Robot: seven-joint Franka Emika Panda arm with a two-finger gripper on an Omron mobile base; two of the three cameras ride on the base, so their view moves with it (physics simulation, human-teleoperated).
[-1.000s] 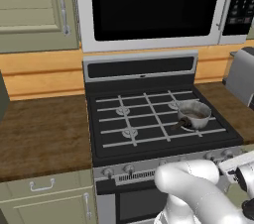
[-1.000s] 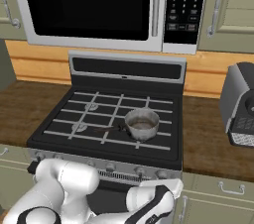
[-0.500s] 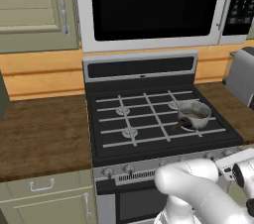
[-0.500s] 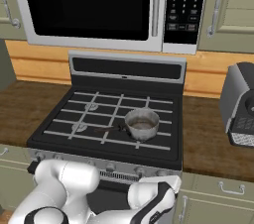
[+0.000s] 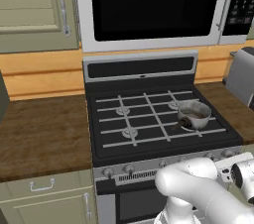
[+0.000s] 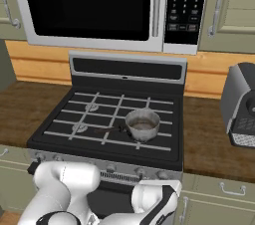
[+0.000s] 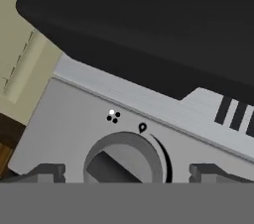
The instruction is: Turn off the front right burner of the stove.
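Observation:
The stove [image 5: 154, 141] is a black gas range with pale grey grates, also in the right base view [image 6: 55, 137]. A small steel pot [image 5: 193, 116] [image 6: 143, 124] sits on the right side and hides the front right burner. In the hand view a round silver knob [image 7: 124, 161] on the steel front strip [image 7: 64, 129] faces me, its bar slanted, below a flame mark and a four-dot burner symbol [image 7: 113, 116]. My gripper [image 7: 127, 173] is open, with one dark fingertip [image 7: 42, 172] left of the knob and the other right of it, apart from it.
A large microwave [image 5: 149, 5] hangs above the stove. A grey coffee machine stands on the right counter. Brown countertop [image 5: 39, 134] lies to the left, over green cabinet drawers [image 5: 42, 188]. My white arm [image 5: 198, 193] crosses in front of the oven door.
The wrist has shifted very slightly at the stove's front right corner. The pot and the rest of the scene have stayed put.

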